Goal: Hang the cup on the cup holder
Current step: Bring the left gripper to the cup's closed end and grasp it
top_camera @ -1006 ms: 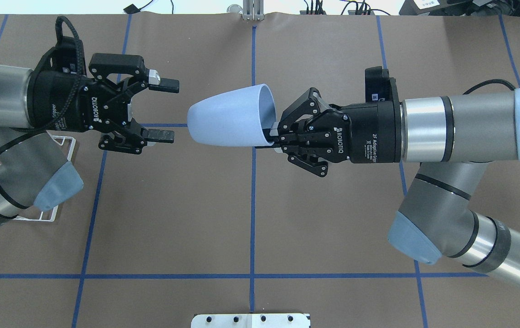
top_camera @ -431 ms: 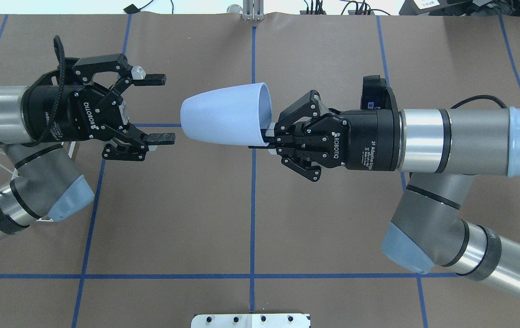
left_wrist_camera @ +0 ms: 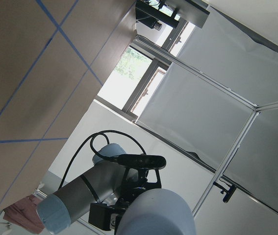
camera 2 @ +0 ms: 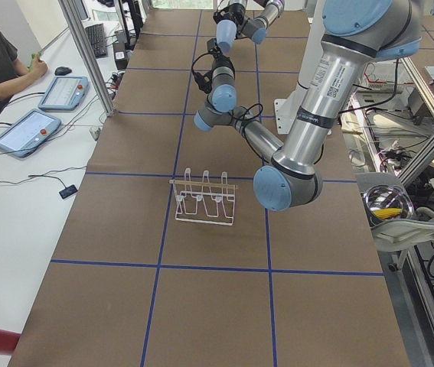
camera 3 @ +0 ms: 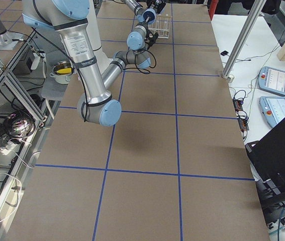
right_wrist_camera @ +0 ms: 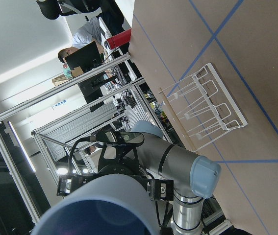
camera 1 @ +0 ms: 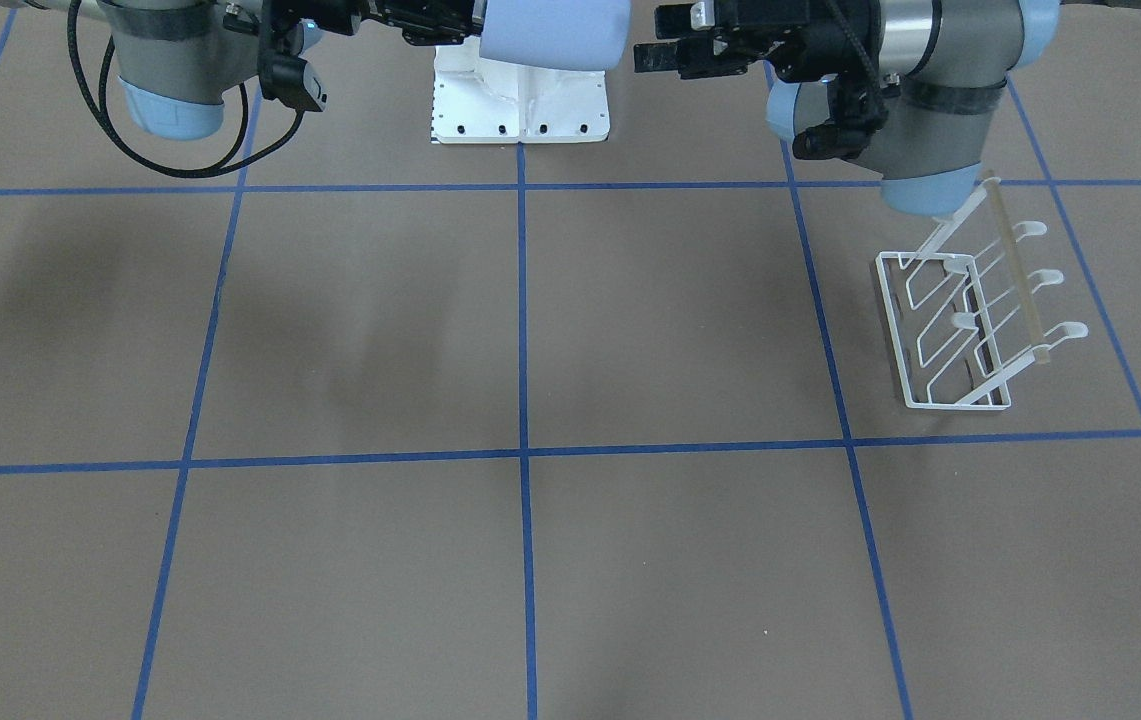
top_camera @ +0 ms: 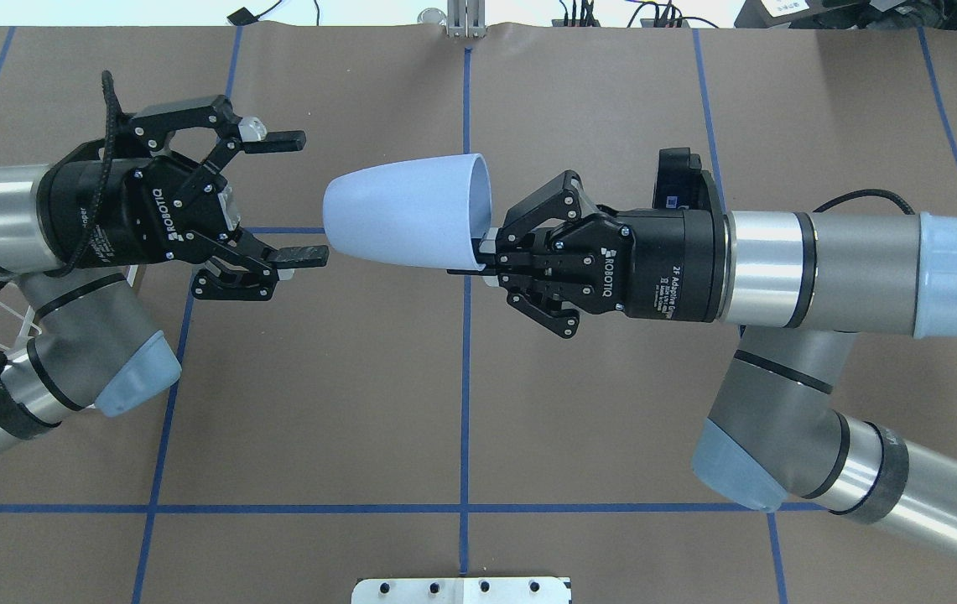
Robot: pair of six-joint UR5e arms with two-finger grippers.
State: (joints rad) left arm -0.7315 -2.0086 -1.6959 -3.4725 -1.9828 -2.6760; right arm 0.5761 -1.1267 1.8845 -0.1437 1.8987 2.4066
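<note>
**Operator:** What has moved in the last second?

**Observer:** Your right arm has carried the cup (top_camera: 398, 210) further toward the robot's left. Your left tool (top_camera: 312, 197) has rolled on its wrist.

**Operator:** Which tool has the cup?

**Observer:** Your right tool (top_camera: 481, 252) has it. It is clenched on the cup's wall at the rim, on the edge nearer the robot in the overhead view. The light-blue cup lies on its side in the air, clear of the brown surface (top_camera: 319, 403). Its mouth faces the right tool and its closed base points at the left tool.

**Operator:** And my left tool?

**Observer:** It is released, with its fingers spread wide and nothing gripped between them. The cup's base sits right at its fingertips. The finger nearer the robot is just beside the base, and I cannot tell whether it touches.

**Operator:** Where is the cup holder?

**Observer:** The cup holder (camera 1: 960, 320) stands on the surface on the robot's left, just beside your left arm's wrist in the front-facing view. It is well apart from the cup. Its white prongs point toward the robot's left, and the pale wooden bar runs across them.
</note>
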